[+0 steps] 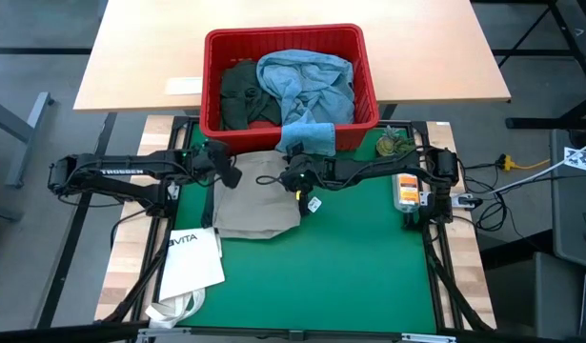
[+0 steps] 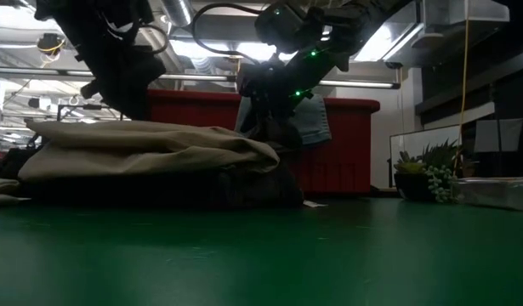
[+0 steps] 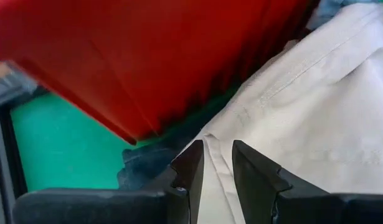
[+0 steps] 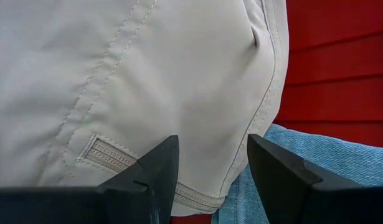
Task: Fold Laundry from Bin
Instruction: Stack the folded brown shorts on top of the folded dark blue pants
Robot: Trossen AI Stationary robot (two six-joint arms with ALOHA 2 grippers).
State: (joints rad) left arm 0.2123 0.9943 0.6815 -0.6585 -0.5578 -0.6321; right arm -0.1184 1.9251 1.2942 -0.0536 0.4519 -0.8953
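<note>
Claws (image 1: 228, 171) (image 1: 294, 177) parted over khakis (image 1: 259, 202).
Left at one edge, right opposite, beside red bin (image 1: 212, 57); jeans (image 1: 307, 86) inside.

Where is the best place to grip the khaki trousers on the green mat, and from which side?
Probably the edge of the khaki trousers nearest the red bin, from above: the left gripper and right gripper both sit open at its two corners, and the stitched hem there looks firm.

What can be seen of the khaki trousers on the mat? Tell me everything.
The khaki trousers are light tan woven cloth with stitched seams and a welt pocket, folded into a thick, rumpled bundle. They lie on the green mat against the red bin, between the left gripper and right gripper, whose fingers are parted over the cloth.
</note>
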